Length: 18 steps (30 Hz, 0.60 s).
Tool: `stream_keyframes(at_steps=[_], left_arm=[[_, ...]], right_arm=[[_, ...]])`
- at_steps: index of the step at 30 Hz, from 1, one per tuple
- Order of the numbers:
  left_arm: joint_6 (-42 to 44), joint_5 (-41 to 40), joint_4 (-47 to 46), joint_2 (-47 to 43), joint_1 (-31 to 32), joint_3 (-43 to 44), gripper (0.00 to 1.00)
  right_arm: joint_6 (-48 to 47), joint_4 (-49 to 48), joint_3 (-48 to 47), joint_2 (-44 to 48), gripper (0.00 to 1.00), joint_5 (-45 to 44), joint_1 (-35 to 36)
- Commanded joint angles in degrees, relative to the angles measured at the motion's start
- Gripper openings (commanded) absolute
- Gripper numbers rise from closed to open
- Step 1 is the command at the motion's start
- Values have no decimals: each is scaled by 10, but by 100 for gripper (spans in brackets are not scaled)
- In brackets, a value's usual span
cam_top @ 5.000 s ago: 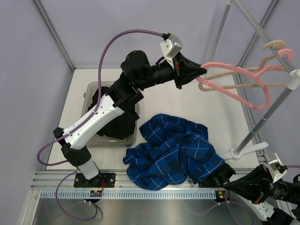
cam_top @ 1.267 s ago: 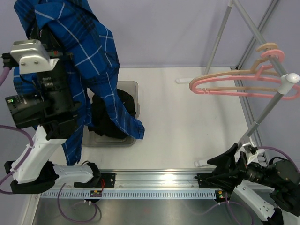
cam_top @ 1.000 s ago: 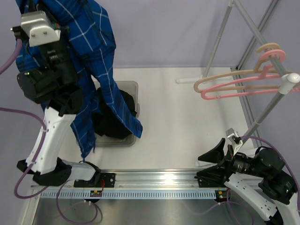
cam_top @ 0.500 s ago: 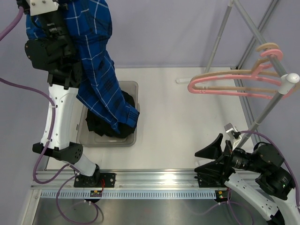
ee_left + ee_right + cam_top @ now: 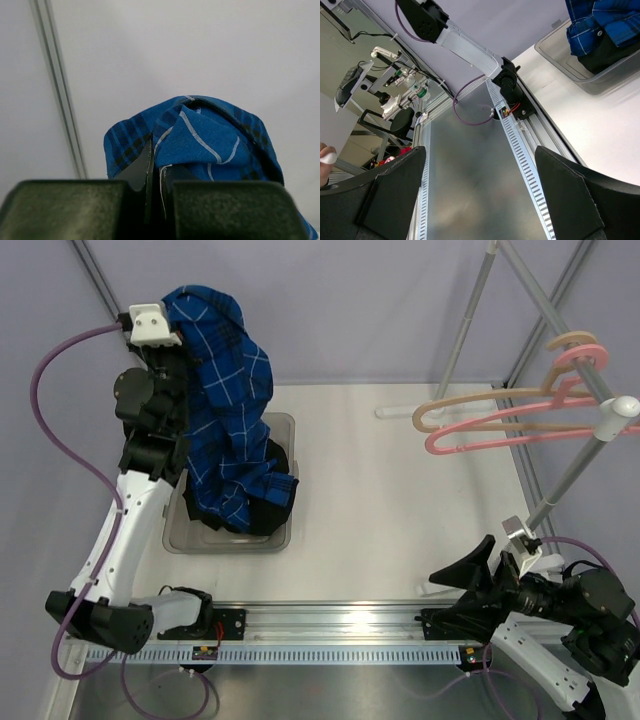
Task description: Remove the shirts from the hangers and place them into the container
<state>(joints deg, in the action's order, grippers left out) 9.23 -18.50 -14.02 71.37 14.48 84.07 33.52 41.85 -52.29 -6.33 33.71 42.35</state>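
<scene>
**Friend:** What changed just then?

**Me:** A moment before, I had the blue shirt [image 5: 225, 420] way up high, and its bottom end swung out past the near side of the container [image 5: 175, 535]. Then I brought my left arm down and back. The bottom of the shirt went into the container and piled up on the black shirt [image 5: 275, 495].

**Friend:** So were you done?

**Me:** Nearly, I thought. Both shirts were off. The beige hanger [image 5: 470, 405] and the pink hanger [image 5: 480, 440] hung bare on the rack pole [image 5: 570, 475], over the far right corner of the table [image 5: 400, 510]. But the top of the blue shirt was not in yet.

**Friend:** Where was it?

**Me:** It was up in the air, above the far end of the container, by the left edge of the table. The left gripper [image 5: 155, 165] was squeezed tight on a fold of it, and the rest hung down from there.

**Friend:** And the other one?

**Me:** The right gripper [image 5: 440, 598] was spread wide with nothing in it, up in the air by the near right corner, well away from the shirts.
</scene>
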Motion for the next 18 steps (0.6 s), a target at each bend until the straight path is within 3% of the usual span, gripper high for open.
stream_keyframes(at_steps=[1, 10, 14, 15, 18], left_arm=[[-123, 43, 0, -56, -4, -36, 0], [-254, 188, 101, -68, -4, -44, 0], [-348, 292, 139, -39, -9, -37, 0], [-372, 290, 139, -41, -11, -55, 0], [-471, 337, 27, -74, -23, -169, 0]], right_arm=[[6, 7, -18, 25, 100, 13, -4], [22, 8, -17, 53, 99, 19, -4], [16, 23, -26, 58, 100, 14, -3], [16, 24, -29, 59, 100, 12, -3], [15, 26, -33, 59, 99, 9, -4]])
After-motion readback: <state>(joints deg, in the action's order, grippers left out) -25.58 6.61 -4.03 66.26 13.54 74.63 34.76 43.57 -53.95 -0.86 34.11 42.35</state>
